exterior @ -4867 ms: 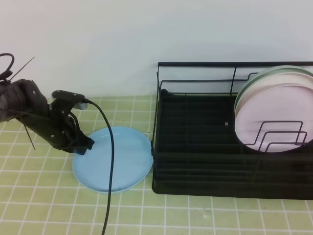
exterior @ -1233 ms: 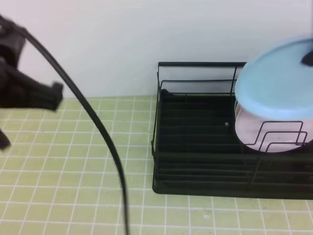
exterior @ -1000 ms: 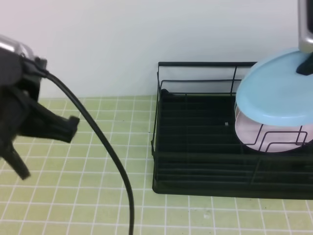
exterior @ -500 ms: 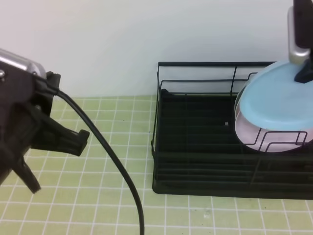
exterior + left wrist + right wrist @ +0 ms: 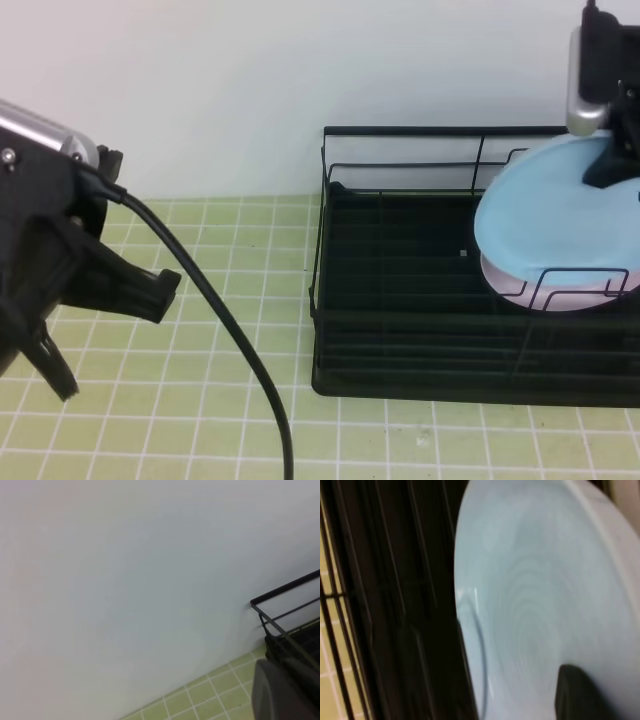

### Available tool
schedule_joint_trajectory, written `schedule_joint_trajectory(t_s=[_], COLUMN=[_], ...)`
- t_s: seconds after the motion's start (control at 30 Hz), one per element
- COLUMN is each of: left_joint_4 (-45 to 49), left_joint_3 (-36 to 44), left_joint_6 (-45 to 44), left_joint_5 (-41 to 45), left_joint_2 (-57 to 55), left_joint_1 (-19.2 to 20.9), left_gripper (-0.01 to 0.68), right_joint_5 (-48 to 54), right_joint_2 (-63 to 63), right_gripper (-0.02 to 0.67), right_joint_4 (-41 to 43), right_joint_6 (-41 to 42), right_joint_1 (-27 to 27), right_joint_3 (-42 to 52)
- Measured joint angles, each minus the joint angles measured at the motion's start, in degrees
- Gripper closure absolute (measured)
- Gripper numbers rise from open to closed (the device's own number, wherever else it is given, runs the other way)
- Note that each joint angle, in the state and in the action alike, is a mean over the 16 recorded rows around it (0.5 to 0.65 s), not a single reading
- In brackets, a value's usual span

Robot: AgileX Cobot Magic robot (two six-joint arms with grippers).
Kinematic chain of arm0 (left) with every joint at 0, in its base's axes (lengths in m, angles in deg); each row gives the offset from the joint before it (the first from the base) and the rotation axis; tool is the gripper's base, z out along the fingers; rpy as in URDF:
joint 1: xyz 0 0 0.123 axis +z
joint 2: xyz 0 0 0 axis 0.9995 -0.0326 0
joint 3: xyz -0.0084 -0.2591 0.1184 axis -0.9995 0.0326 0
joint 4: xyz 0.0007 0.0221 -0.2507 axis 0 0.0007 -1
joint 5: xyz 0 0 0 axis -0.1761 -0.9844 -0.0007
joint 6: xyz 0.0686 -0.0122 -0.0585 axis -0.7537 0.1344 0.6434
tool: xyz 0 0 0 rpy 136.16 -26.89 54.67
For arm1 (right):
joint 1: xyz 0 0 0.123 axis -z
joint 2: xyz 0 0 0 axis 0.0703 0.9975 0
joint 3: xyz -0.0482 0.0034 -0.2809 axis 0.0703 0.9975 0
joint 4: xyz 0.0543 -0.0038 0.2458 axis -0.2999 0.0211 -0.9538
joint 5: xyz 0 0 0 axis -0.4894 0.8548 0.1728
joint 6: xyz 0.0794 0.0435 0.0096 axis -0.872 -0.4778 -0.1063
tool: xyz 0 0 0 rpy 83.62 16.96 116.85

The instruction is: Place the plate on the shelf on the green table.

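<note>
The light-blue plate (image 5: 550, 215) is tilted over the right end of the black wire shelf (image 5: 400, 300), in front of a pale pink plate (image 5: 520, 289). Its lower edge sits behind a wire divider. My right gripper (image 5: 608, 168) is shut on the plate's upper right rim. In the right wrist view the plate (image 5: 535, 605) fills the frame, with one dark finger (image 5: 585, 695) on it and the shelf's slats (image 5: 395, 580) behind. My left gripper (image 5: 105, 335) hangs shut and empty, high over the green table (image 5: 200, 400) at the far left.
A thick black cable (image 5: 230, 340) runs from the left arm down to the front edge. A cream-green plate rim (image 5: 520, 160) shows behind the blue plate. A white wall stands behind. The left wrist view shows the wall and the shelf's corner (image 5: 280, 625).
The blue plate has come down and tilted more upright in front of the pink plate. The right gripper came down with it. The left arm has barely shifted in the last half second.
</note>
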Motion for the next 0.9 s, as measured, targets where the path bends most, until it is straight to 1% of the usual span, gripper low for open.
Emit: schedule_joint_trajectory(t_s=[0.3, 0.47, 0.6, 0.7, 0.9], left_joint_4=[1.58, 3.65, 4.38, 3.86, 1.38], left_joint_3=[0.0, 0.0, 0.01, 0.23, 2.28], left_joint_6=[-1.06, -0.22, 1.42, 2.43, 2.73], left_joint_5=[0.0, 0.0, 0.02, 0.9, 7.17], left_joint_2=[0.03, 0.8, 2.58, 4.84, 12.03], left_joint_1=[0.0, 0.0, 0.0, 0.0, 0.0], left_gripper=[0.673, 0.673, 0.673, 0.673, 0.673], right_joint_5=[0.65, 0.47, -0.35, -1.41, -5.1], right_joint_2=[0.51, -1.11, -3.77, -6.53, -14.52], right_gripper=[0.404, 0.398, 0.423, 0.458, 0.548], right_joint_4=[2.51, 4.75, 6.09, 6.39, 5.0], right_joint_6=[-7.47, -12.13, -15.75, -18.21, -24.09], right_joint_1=[0.0, 0.0, 0.0, 0.0, 0.0], right_joint_3=[0.02, 0.04, 0.06, 0.08, 0.08])
